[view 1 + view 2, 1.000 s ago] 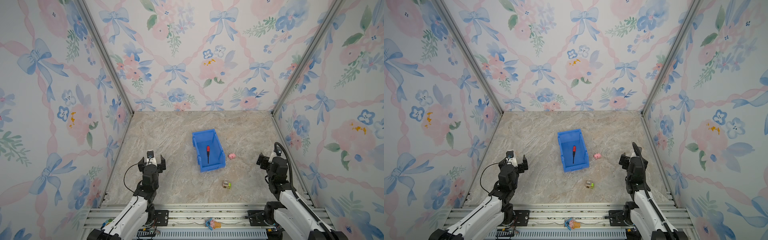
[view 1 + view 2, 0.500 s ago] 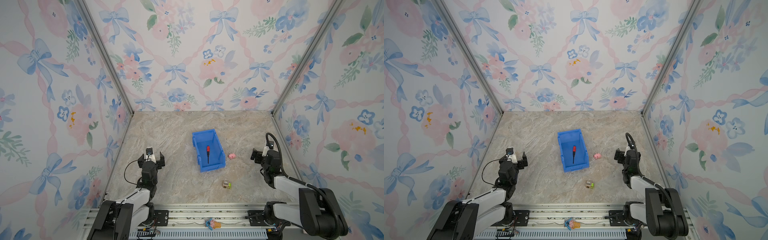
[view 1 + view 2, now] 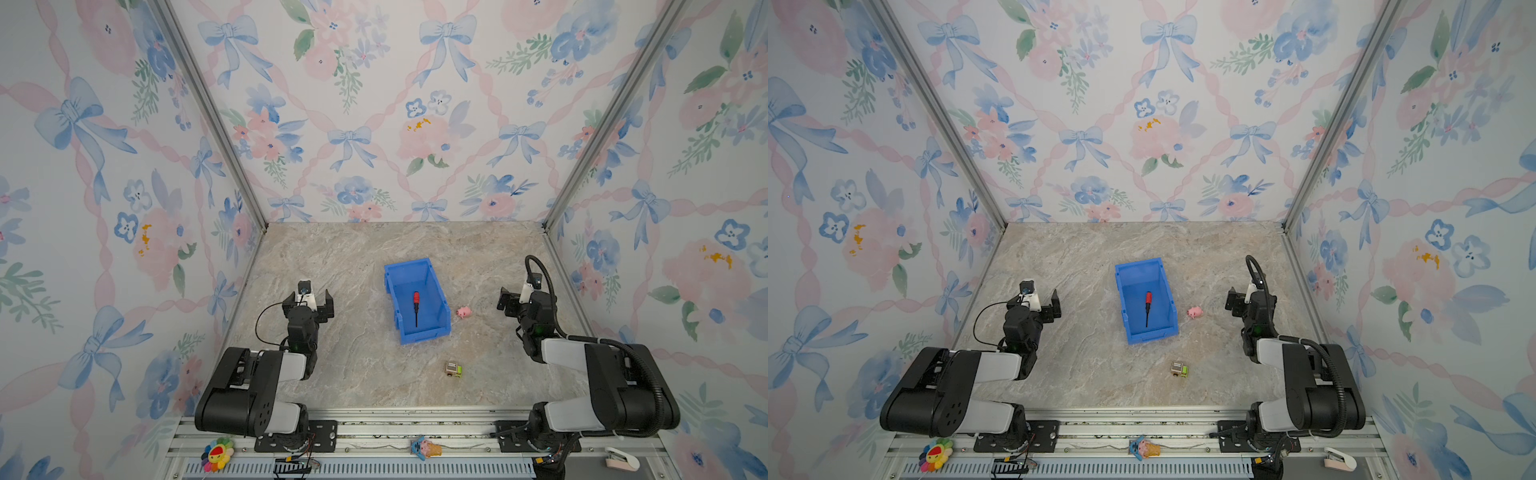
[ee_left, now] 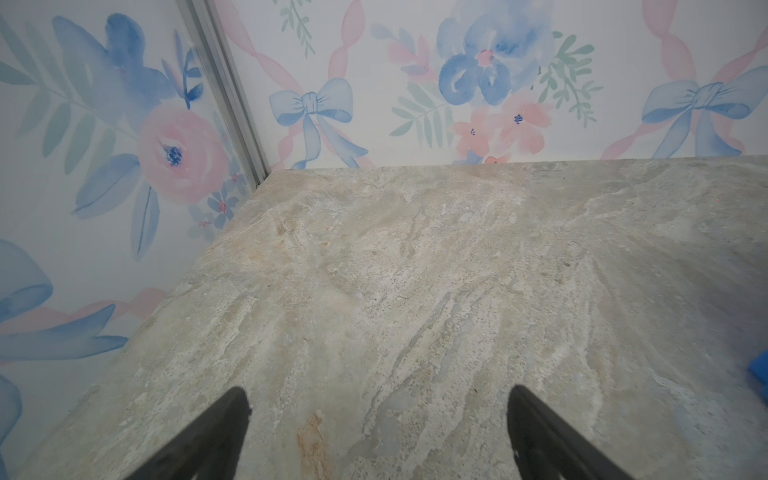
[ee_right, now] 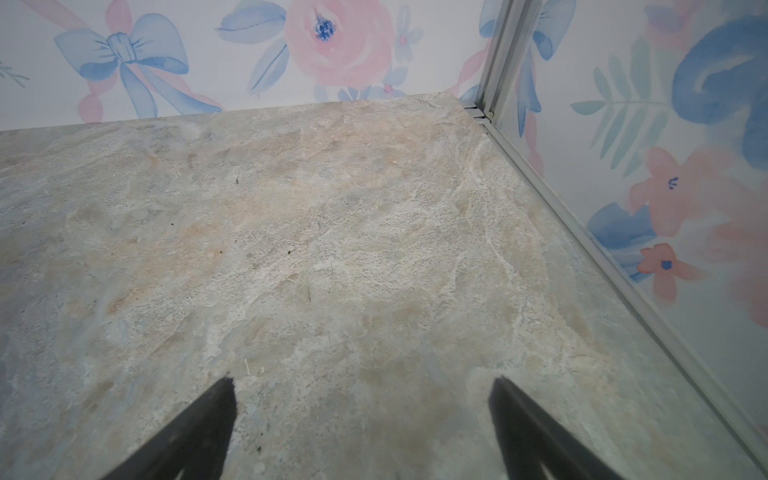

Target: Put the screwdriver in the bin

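screwdriver (image 3: 416, 306): flat inside bin (image 3: 407, 262), handle back, shaft toward front lip | left jaws: spread, empty, left of bin | right jaws: spread, empty, right of bin, about equally near | judged done

1. Left of the bin (image 3: 406, 265), bare counter (image 3: 353, 266) runs out to my left end effector (image 4: 376, 395).
2. Right of the bin, a pink pig (image 3: 464, 311) sits just beside its wall, between it and my right end effector (image 5: 361, 386).
3. In front of the bin, a small toy car (image 3: 454, 369) stands apart.
4. Behind the bin, the counter is open.
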